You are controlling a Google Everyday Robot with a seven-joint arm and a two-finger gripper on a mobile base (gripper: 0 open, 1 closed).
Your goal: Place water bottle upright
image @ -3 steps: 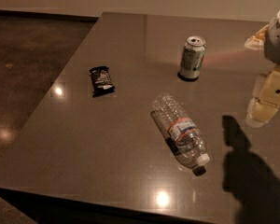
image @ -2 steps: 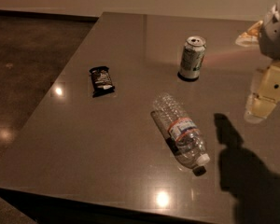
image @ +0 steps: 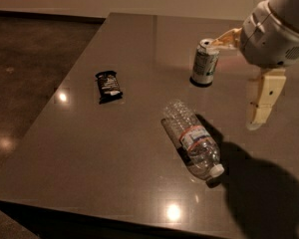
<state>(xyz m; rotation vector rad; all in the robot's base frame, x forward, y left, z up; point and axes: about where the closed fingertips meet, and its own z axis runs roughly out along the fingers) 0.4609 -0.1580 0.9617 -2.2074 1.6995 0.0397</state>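
The water bottle [image: 192, 138] lies on its side on the dark table [image: 114, 148], right of the middle. It is clear and ribbed, with a pale label band; its white cap points toward the front right. My gripper [image: 235, 83] hangs above the table at the right, behind and to the right of the bottle and apart from it. Its two tan fingers [image: 263, 97] stand wide apart and hold nothing. The arm's shadow falls on the table beside the bottle's cap.
A green-and-white drink can [image: 205, 62] stands upright behind the bottle, close to my upper finger. A small black snack packet [image: 108, 85] lies at the left. The table's left and front edges drop to a dark floor.
My gripper has moved left, toward the can and the bottle, and its shadow has moved left with it. The bottle, can and packet have not moved.
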